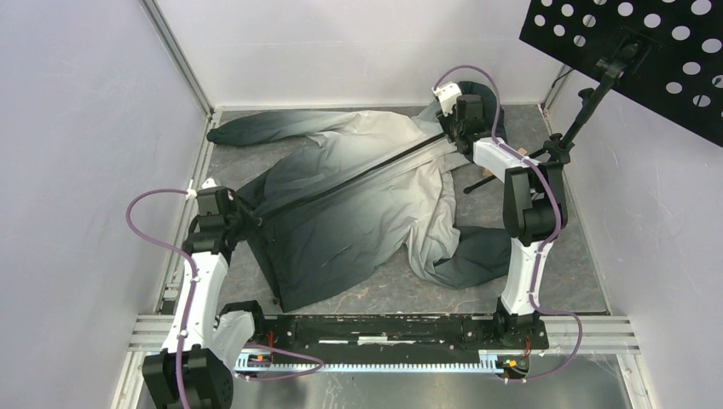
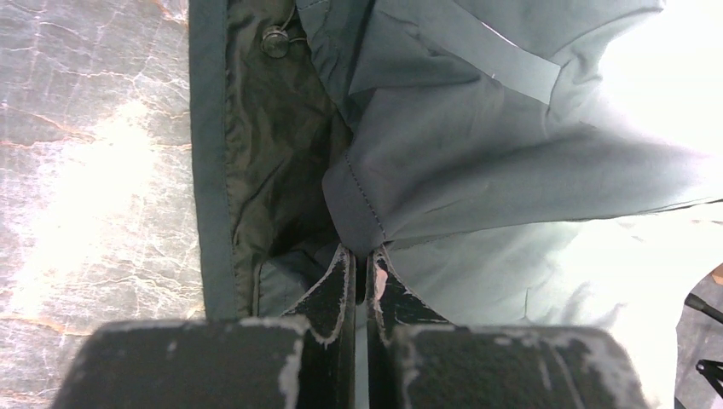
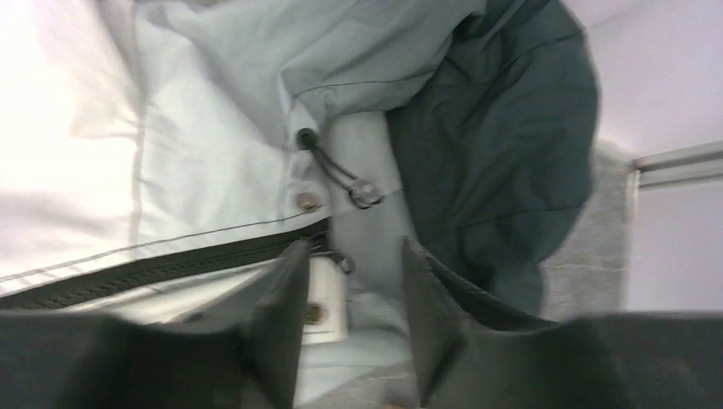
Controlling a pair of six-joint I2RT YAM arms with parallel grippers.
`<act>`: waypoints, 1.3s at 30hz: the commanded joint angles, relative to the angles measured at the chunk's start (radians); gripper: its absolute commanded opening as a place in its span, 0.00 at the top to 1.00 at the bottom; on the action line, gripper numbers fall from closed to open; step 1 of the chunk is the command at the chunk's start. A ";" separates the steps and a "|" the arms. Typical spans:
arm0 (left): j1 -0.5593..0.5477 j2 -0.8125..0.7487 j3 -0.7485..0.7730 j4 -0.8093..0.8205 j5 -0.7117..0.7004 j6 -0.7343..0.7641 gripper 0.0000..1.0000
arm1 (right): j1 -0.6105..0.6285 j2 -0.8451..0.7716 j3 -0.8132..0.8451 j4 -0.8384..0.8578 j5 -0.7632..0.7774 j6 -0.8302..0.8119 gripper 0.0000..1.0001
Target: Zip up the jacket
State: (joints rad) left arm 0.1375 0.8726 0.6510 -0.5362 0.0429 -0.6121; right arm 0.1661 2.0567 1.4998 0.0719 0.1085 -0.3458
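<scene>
The jacket [image 1: 358, 204] lies spread on the table, fading from dark teal at the hem to pale grey at the chest. Its dark zipper [image 1: 349, 177] runs as a straight diagonal line from hem to collar. My left gripper [image 1: 249, 218] is at the hem end, shut on a fold of jacket fabric [image 2: 362, 226]. My right gripper [image 1: 456, 136] sits at the collar by the dark hood [image 3: 503, 128]. In the right wrist view its jaws [image 3: 354, 251] stand open, the zipper [image 3: 153, 271] ending at the left finger. A small dark zipper pull lies loose between them.
A drawcord with a toggle [image 3: 362, 192] and a metal snap [image 3: 309, 202] sit just above the zipper's end. A black perforated panel [image 1: 631, 51] on a stand [image 1: 580, 119] overhangs the back right. White walls enclose the grey table [image 1: 546, 256]. A rail [image 1: 384, 328] crosses the front.
</scene>
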 commanded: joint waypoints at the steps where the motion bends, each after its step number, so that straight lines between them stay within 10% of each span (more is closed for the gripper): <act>1: 0.013 -0.019 0.032 0.008 -0.083 0.047 0.87 | 0.047 -0.081 0.028 -0.027 0.193 -0.067 0.33; 3: 0.014 -0.039 0.051 -0.001 -0.094 0.054 0.57 | 0.088 -0.144 -0.014 -0.030 0.271 -0.073 0.15; 6: 0.011 -0.090 0.081 -0.007 -0.083 0.092 0.40 | 0.166 -0.242 -0.058 -0.093 0.302 -0.030 0.02; 19: -0.214 -0.206 0.268 -0.025 0.295 0.333 0.26 | 0.417 -0.841 -0.506 -0.020 -0.306 0.383 0.02; 29: -0.325 -0.276 0.409 0.209 0.729 0.259 0.18 | 0.417 -1.335 -0.623 -0.131 -0.123 0.359 0.02; 39: -0.401 -0.250 0.659 0.185 0.636 0.307 0.01 | 0.417 -1.652 -0.586 -0.201 0.263 0.250 0.02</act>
State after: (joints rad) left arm -0.2436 0.6163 1.2255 -0.3634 0.7128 -0.3511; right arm 0.5823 0.4320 0.8810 -0.0704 0.1581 -0.0357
